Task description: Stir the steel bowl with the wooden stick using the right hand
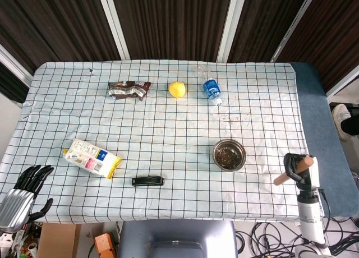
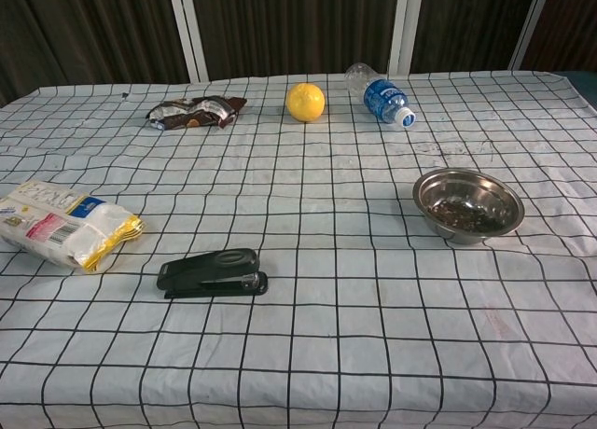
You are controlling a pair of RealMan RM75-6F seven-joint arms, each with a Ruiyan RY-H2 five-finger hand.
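Note:
The steel bowl (image 1: 229, 155) (image 2: 468, 204) sits on the right half of the checked table, with dark bits inside it. In the head view my right hand (image 1: 299, 172) grips the wooden stick (image 1: 290, 171) at the table's right edge, a short way right of and below the bowl. The stick points down-left and looks foreshortened. My left hand (image 1: 22, 195) hangs off the near-left corner with its fingers spread and nothing in it. Neither hand shows in the chest view.
A black stapler (image 1: 148, 181) (image 2: 212, 272) lies near the front edge. A snack bag (image 1: 92, 158) (image 2: 65, 224) is at the left. A chocolate wrapper (image 1: 129, 90), a lemon (image 1: 177, 89) and a water bottle (image 1: 211, 88) lie along the back.

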